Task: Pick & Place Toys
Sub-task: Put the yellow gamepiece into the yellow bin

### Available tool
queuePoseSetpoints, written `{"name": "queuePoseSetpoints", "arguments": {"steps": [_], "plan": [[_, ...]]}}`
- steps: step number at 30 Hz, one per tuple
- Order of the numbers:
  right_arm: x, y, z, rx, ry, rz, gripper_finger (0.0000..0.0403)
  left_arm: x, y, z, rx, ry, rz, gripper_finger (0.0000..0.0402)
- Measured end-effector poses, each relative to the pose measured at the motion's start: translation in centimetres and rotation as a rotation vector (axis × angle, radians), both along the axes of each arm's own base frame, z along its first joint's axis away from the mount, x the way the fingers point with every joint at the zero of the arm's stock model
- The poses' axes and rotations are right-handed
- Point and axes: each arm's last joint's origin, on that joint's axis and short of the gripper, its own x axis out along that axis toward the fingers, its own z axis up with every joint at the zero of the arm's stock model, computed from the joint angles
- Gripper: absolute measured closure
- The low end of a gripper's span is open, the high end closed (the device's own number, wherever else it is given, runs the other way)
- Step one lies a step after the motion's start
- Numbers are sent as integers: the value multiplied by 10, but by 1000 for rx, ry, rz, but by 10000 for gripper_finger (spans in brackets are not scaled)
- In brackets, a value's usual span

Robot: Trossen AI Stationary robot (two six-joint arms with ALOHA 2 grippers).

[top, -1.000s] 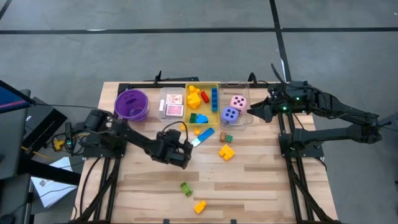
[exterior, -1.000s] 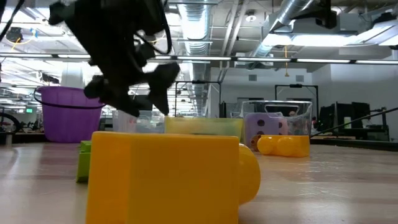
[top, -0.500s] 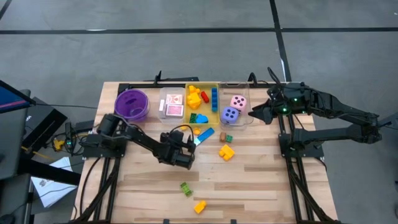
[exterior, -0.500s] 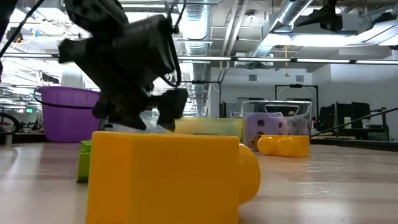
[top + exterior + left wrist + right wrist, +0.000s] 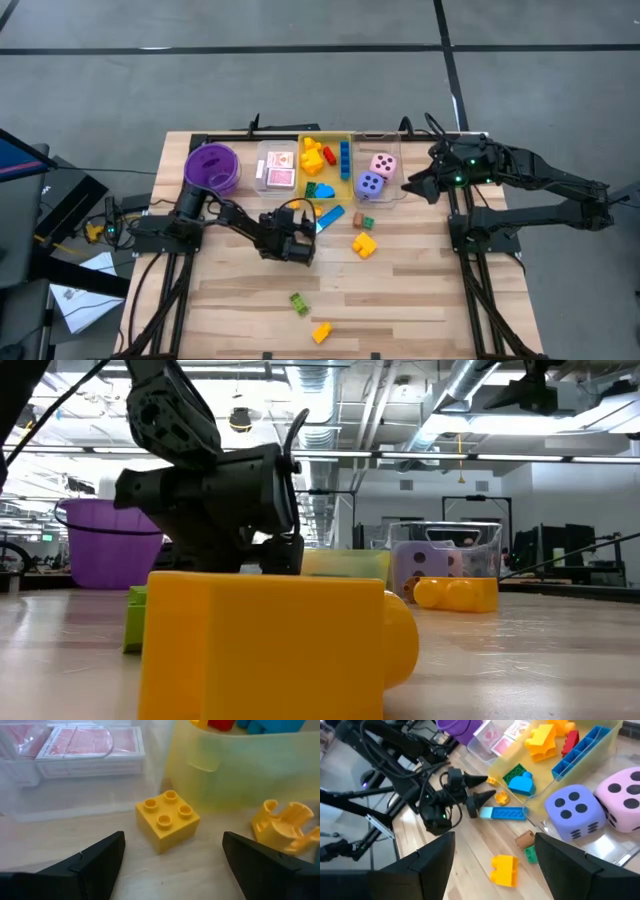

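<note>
Left gripper (image 5: 172,857) low on the table, fingers spread wide either side of a small yellow block (image 5: 167,820), not touching it; block sits just before the yellow bin (image 5: 325,162). That bin holds mixed blocks. Clear bin (image 5: 275,165) holds playing cards (image 5: 90,742). Another clear bin (image 5: 381,177): pink die (image 5: 382,163), purple die (image 5: 370,185). Right gripper (image 5: 492,852) hovers beside it, fingers apart.
</note>
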Motion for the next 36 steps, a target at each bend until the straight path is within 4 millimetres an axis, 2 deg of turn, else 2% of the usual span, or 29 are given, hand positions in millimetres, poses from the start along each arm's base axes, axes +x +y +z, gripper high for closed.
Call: {"name": "queuePoseSetpoints", "arguments": {"steps": [16, 27, 30, 36], "plan": [[0, 0, 0, 1, 1, 16, 137, 4, 24, -1, -14, -19, 72, 69], [1, 0, 1, -3, -17, 15, 137, 3, 20, -2, -35, -5, 56, 71], [1, 0, 1, 6, -18, 9, 137, 3, 19, -2, -36, -3, 54, 85], [1, 0, 2, 11, -22, 5, 137, 2, 19, -2, -36, 6, 54, 143]]}}
